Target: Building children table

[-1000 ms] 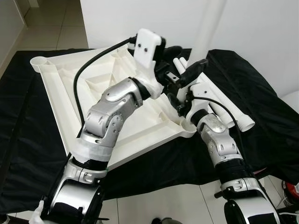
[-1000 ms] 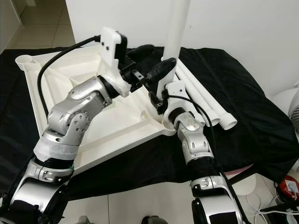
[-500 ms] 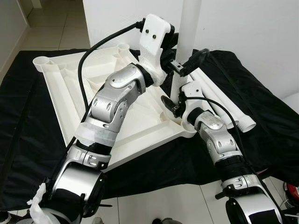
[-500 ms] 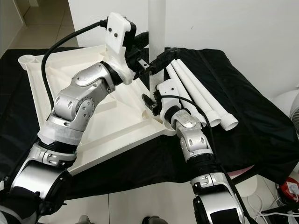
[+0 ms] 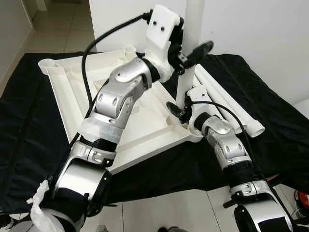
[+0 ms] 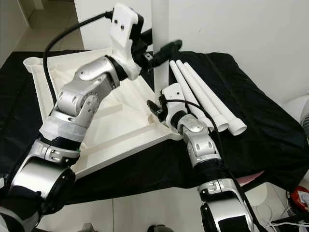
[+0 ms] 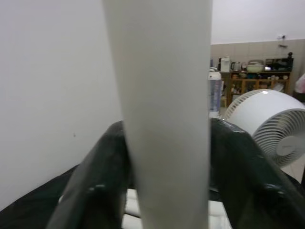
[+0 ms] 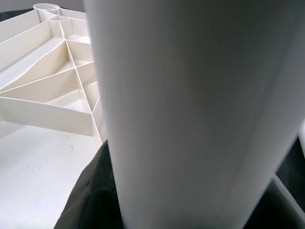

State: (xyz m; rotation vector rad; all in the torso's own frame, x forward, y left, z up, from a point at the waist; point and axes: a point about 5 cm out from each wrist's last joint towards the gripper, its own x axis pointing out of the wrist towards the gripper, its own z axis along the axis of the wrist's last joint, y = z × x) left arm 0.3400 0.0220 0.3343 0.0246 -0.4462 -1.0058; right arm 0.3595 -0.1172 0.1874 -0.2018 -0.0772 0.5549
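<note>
The white tabletop (image 5: 63, 87) lies upside down on a black cloth, ribs facing up. A white table leg (image 5: 186, 79) stands upright at its near right corner. My left gripper (image 5: 191, 51) is shut on the leg high up, with black fingers (image 7: 95, 181) on both sides of the tube (image 7: 162, 119). My right gripper (image 5: 179, 107) is shut on the leg low down, just above the corner socket. In the right wrist view the leg (image 8: 190, 109) stands close before the tabletop's ribs (image 8: 47, 90).
More white legs (image 6: 207, 101) lie side by side on the black cloth (image 5: 29, 125) to the right of the tabletop. A white wall stands behind. A white fan (image 6: 300, 111) is at the far right, with tiled floor (image 5: 159, 212) below.
The leg has gone from tilted to upright at the tabletop's near right corner. My left gripper rose along it; my right gripper stayed at the same height.
</note>
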